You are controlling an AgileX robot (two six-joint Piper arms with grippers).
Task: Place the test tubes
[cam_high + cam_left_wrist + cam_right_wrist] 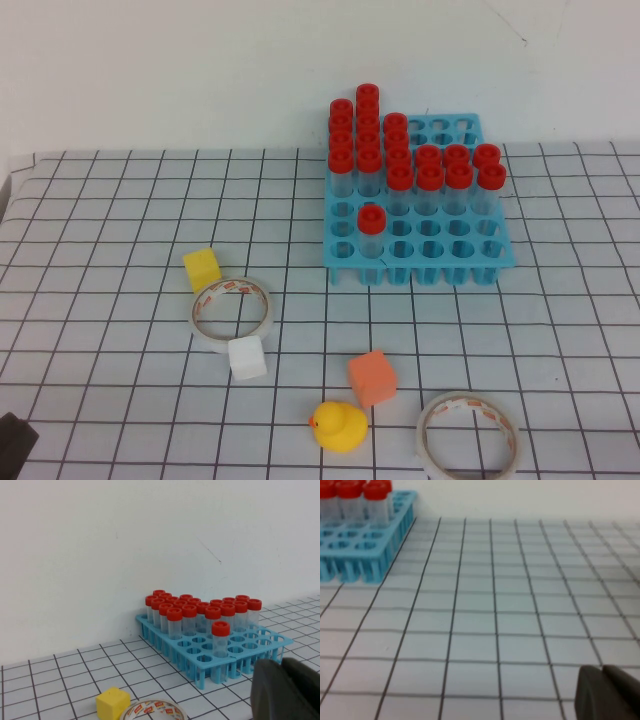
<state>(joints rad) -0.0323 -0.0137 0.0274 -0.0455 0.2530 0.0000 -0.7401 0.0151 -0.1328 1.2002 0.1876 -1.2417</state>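
Left hand [12,440] closed, empty, near-left mat [100,300] corner; right hand [603,690] closed, empty, above mat.

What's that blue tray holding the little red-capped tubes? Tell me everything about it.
The blue rack, seemingly plastic, is a grid of round holes on short legs, flat on the gridded table. Red-capped tubes crowd its back half; one lone tube stands nearer front. Left gripper and right gripper, both shut, are clear of it.

No legible text, red print inside left tape roll [233,291] and right tape roll [470,406], unreadable
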